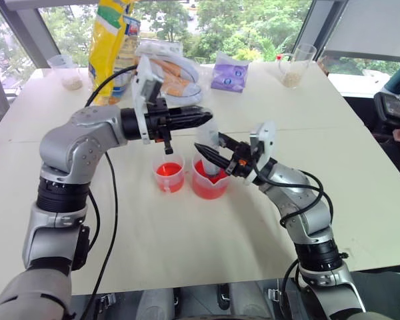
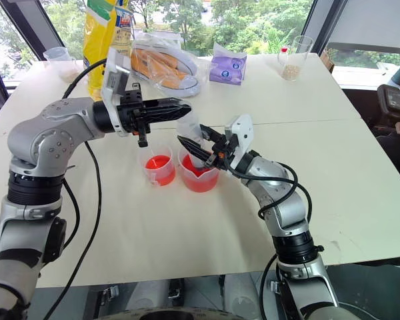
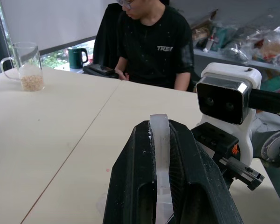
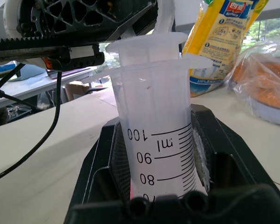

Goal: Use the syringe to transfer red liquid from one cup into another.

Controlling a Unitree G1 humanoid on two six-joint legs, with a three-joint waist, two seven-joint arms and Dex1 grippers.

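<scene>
- Centre of the frame in the head views: syringe [image 1: 211,143] stands upright, tip down in the wider spouted beaker [image 1: 210,181], barrel rising above the rim.
- Right hand [image 1: 213,155] comes in from the right of the frame, fingers clamped on the syringe barrel; right wrist view shows the barrel with its graduation marks wedged between the black fingers.
- Left hand [image 1: 201,118] reaches in level from the left of the frame, fingers closed together on the clear plunger top; left wrist view shows a clear strip pinched between them.
- Red liquid [image 1: 209,186] sits in the beaker; the smaller cup [image 1: 168,173], just left of the beaker on the counter [image 1: 187,240], also holds some red.
- Progress, my read: mid-task. Some liquid already in the smaller cup, plenty left in the beaker. Barrel near the top marks looks clear, plunger looks nearly fully in, so probably about to draw.
- Left to do: pull plunger, lift syringe, move over the smaller cup, push out.
- Behind: two glasses with beige grains [image 1: 293,67], yellow bag [image 1: 110,40].
</scene>
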